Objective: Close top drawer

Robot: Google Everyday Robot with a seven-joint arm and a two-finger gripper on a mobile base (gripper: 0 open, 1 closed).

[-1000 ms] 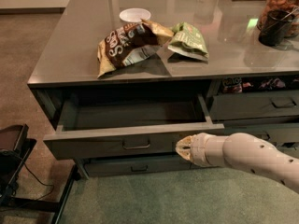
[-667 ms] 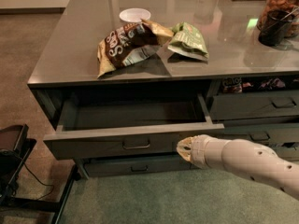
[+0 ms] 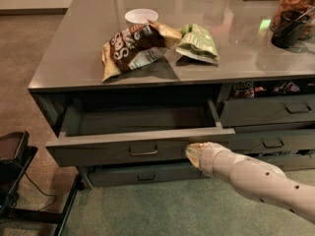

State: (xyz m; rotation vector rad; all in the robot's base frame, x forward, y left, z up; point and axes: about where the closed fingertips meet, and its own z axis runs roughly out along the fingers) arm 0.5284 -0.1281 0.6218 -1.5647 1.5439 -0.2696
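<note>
The top drawer (image 3: 98, 151) is a wide dark grey drawer pulled far out from under the counter. Its inside (image 3: 142, 119) looks empty. A small metal bar handle (image 3: 143, 152) sits at the centre of its flat front. My gripper (image 3: 193, 153), at the end of the cream arm (image 3: 256, 178) coming in from the lower right, is at the drawer front, to the right of the handle, near the front's lower edge. It seems to touch the front.
On the glossy countertop (image 3: 74, 68) lie a brown chip bag (image 3: 133, 45), a green bag (image 3: 198, 43) and a white bowl (image 3: 141, 16); a jar (image 3: 293, 14) stands at the far right. Narrower drawers (image 3: 268, 112) are to the right, a shallow drawer (image 3: 140, 175) below. A black stand (image 3: 15, 166) sits at the left.
My gripper has edged a little to the left along the drawer front. The drawer stands out about as far as before.
</note>
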